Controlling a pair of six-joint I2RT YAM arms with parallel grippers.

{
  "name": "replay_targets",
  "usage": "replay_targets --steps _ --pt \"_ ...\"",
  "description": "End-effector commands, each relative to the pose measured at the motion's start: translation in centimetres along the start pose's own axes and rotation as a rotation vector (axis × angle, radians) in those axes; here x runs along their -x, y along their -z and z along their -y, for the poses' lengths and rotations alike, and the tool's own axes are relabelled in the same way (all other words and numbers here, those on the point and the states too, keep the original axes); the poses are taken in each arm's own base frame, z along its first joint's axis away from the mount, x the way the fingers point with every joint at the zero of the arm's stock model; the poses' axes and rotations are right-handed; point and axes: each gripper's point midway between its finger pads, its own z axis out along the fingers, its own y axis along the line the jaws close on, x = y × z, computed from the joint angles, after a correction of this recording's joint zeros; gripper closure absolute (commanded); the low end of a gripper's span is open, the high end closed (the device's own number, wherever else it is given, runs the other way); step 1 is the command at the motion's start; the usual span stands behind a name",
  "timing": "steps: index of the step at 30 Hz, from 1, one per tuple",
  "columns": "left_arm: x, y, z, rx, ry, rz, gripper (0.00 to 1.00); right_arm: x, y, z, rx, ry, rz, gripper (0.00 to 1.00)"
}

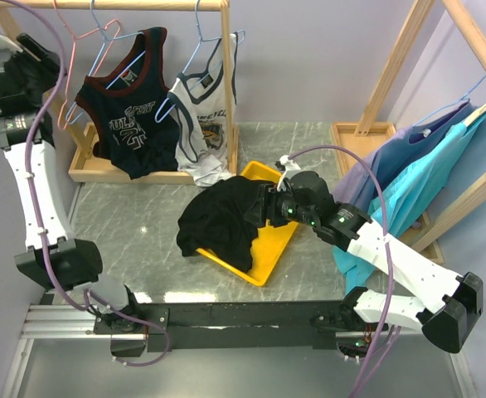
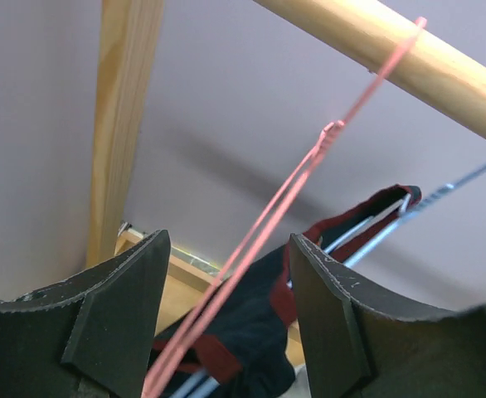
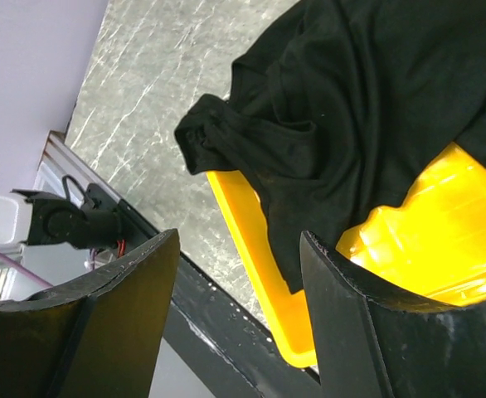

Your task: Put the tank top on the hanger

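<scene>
The black tank top (image 1: 222, 220) lies crumpled, half in the yellow tray (image 1: 269, 259) and half on the marble table; it also fills the top of the right wrist view (image 3: 351, 99). My right gripper (image 1: 257, 207) hovers at its right edge, open (image 3: 239, 240), holding nothing. The pink wire hanger (image 2: 309, 162) hangs by its hook from the wooden rail (image 2: 409, 58) at the far left (image 1: 75, 36). My left gripper (image 1: 52, 68) is raised beside it, open (image 2: 226, 249), with the hanger's two wires running between the jaws without touching either finger.
A navy jersey with red trim (image 1: 131, 108) and a white jersey (image 1: 206, 116) hang on light blue hangers from the same rack. A second wooden rack at the right holds blue and teal garments (image 1: 409, 174). The table's front rail (image 3: 218, 332) lies below the tray.
</scene>
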Motion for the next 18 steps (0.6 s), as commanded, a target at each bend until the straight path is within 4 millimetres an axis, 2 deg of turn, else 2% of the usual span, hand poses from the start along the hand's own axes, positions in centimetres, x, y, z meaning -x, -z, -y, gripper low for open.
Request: replay_targets --steps 1,3,7,10,16,18 --pt "2.8 0.0 2.5 -0.2 -0.038 0.05 0.35 0.4 -0.1 -1.2 0.053 0.024 0.009 0.32" --pt "2.1 -0.5 2.6 -0.244 -0.063 0.032 0.35 0.4 -0.4 -1.3 0.058 0.023 -0.001 0.32" --pt "0.8 -1.3 1.5 -0.254 -0.089 0.006 0.36 0.1 -0.8 -1.5 0.056 0.036 -0.029 0.32" --pt "-0.6 -2.3 0.6 -0.242 -0.099 -0.02 0.41 -0.2 -1.0 -1.7 0.062 0.032 -0.038 0.32" --pt "-3.4 -3.2 0.7 -0.298 -0.1 -0.078 0.45 -0.7 -0.8 -1.5 0.059 0.035 -0.044 0.32" --pt "-3.7 -3.3 0.6 -0.302 -0.095 -0.081 0.45 -0.8 -0.9 -1.5 0.06 0.031 -0.042 0.32"
